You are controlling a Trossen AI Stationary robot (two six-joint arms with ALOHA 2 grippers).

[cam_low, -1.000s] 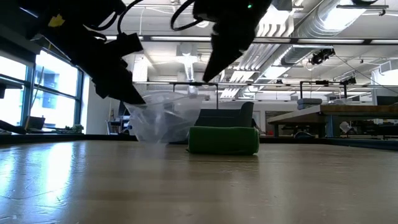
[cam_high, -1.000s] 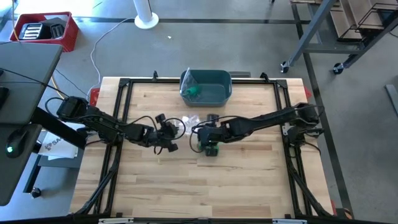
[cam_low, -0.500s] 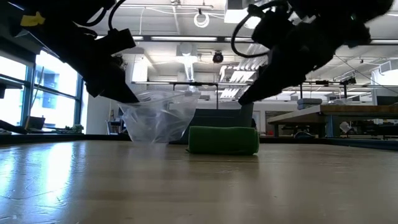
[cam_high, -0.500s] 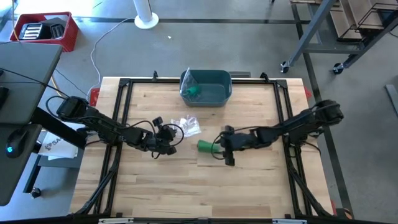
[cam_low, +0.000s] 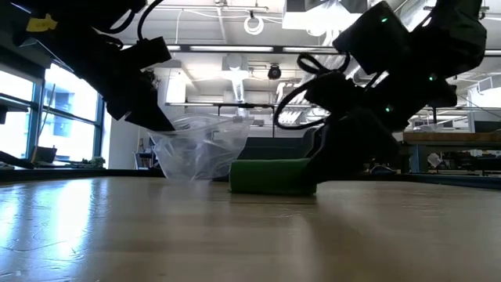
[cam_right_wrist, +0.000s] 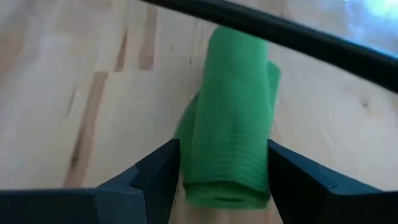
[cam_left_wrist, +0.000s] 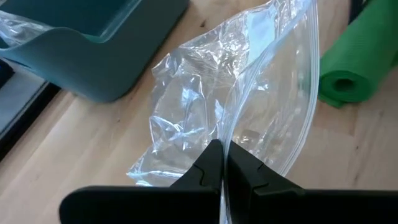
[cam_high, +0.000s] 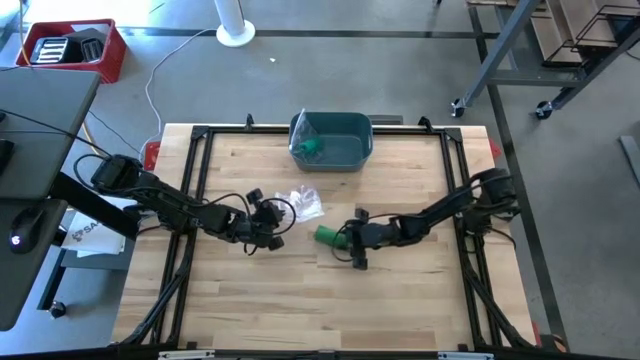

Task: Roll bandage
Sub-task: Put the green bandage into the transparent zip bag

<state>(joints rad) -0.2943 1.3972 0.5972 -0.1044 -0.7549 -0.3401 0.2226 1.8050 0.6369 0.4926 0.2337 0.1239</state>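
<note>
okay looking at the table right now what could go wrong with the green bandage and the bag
1. The right gripper is open around the green bandage roll; the loosely wound roll could unwind or squash if it closes.
2. The left gripper pinches only the plastic bag's edge; it could slip out.

Your left arm reaches in from nine o'clock, low over the table, its wrist near the middle. The left gripper (cam_high: 275,222) has its fingers (cam_left_wrist: 211,168) pressed flat together, pinching a clear plastic bag (cam_left_wrist: 249,106). Your right arm comes in from three o'clock, stretched low toward the centre. The right gripper (cam_high: 343,240) stands with its fingers (cam_right_wrist: 163,174) spread wide, one on each side of the green bandage roll (cam_right_wrist: 233,118), right against it.
</note>
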